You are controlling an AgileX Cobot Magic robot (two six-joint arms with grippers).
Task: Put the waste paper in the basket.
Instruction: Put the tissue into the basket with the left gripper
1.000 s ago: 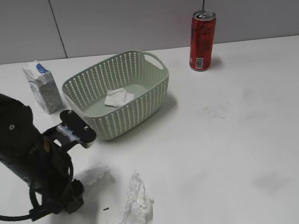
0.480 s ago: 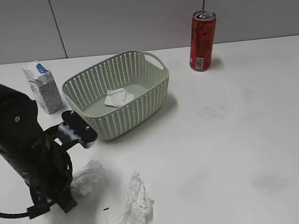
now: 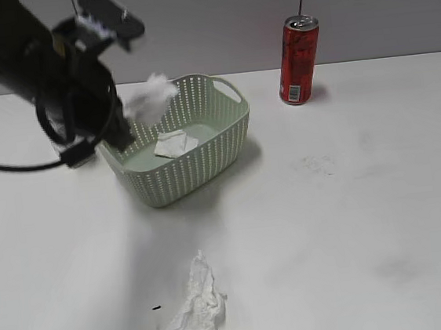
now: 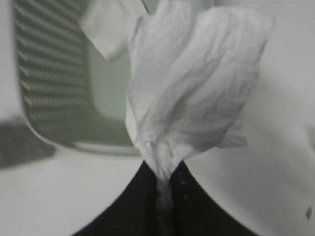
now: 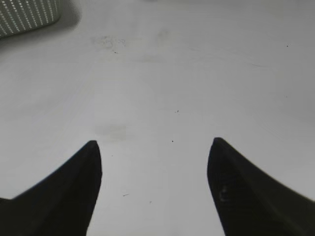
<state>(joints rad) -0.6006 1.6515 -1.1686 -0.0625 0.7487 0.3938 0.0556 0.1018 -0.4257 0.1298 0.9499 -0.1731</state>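
Waste paper is split three ways: one flat, squarish white tissue wad [image 3: 174, 144] lies on the floor of the pale sage-green perforated plastic basket [image 3: 204, 157], one long ragged white wad [image 3: 193, 313] lies on the white table [image 3: 352, 214] well apart from the basket, and a third crumpled white wad [image 3: 150, 95] hangs pinched in the left gripper [image 4: 165, 184], over the basket's near-left rim. The risk, as I judge it, is position: the wad hangs close to the rim instead of over the middle, so if dropped here the light tissue could catch the wall or drift outside. The left arm is raised high, its wrist angled down toward the basket. The right gripper [image 5: 153, 162] hovers high over bare table, fingers spread apart and holding nothing.
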